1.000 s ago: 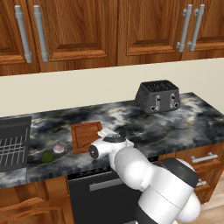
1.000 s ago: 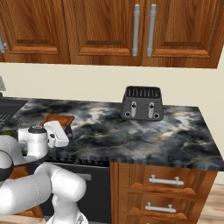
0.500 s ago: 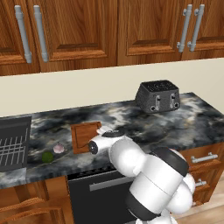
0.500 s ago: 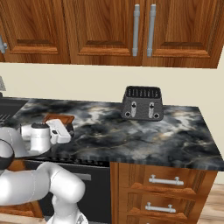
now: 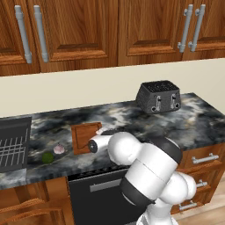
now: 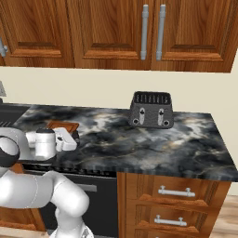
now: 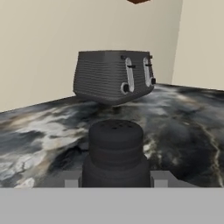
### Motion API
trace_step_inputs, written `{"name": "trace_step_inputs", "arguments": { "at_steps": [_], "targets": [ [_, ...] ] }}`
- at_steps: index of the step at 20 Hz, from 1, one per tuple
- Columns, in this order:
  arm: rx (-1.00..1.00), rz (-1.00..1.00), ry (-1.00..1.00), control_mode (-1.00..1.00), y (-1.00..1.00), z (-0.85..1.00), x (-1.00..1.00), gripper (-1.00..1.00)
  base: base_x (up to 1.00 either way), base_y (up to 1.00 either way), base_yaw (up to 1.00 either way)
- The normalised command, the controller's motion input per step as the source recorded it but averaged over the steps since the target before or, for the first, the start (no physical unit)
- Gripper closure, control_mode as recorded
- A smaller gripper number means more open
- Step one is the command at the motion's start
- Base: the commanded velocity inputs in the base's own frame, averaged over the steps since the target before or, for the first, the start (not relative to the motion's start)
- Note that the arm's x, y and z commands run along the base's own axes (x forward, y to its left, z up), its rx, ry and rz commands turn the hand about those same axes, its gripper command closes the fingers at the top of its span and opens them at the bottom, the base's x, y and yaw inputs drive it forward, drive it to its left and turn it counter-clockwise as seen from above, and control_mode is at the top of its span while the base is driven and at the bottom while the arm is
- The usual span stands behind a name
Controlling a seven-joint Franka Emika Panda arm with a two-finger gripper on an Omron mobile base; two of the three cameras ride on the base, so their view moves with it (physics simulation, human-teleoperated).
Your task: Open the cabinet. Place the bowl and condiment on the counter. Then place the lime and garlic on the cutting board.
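Condiment [image 7: 115, 151] bottle gripped between the jaws, low over the counter [image 5: 132, 118].

Small and black with a ribbed cap, the condiment sits squeezed between the two fingertips [image 7: 71, 179] of the gripper [image 7: 115, 180], which are part-closed on its sides; whether its base touches the stone cannot be told. Straight ahead of the jaws, well apart, the dark toaster [image 7: 113, 76] stands on the marbled top against the cream wall. From the left base view the gripper [image 5: 100, 132] is just beside the cutting board [image 5: 84, 137]; beyond the board lie the garlic [image 5: 59, 149] and the lime [image 5: 47, 157], close together near the counter's front edge. Above, the cabinet [image 5: 74, 30] doors are shut.
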Motion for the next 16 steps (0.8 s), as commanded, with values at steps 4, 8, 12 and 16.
{"name": "trace_step_inputs", "arguments": {
  "at_steps": [4,8,12,16],
  "targets": [
    [0.00,0.00,-0.03,-1.00,0.00,-0.33,0.05,1.00,0.00,0.00,0.00],
    [0.00,0.00,-0.06,-1.00,0.00,-0.31,0.05,1.00,0.00,0.00,0.00],
    [0.00,-0.01,-0.11,-1.00,0.00,-0.37,0.00,1.00,0.00,0.00,0.00],
    [0.08,-0.03,-0.10,-1.00,0.00,-0.45,0.00,1.00,0.00,0.00,0.00]
  ]
}}
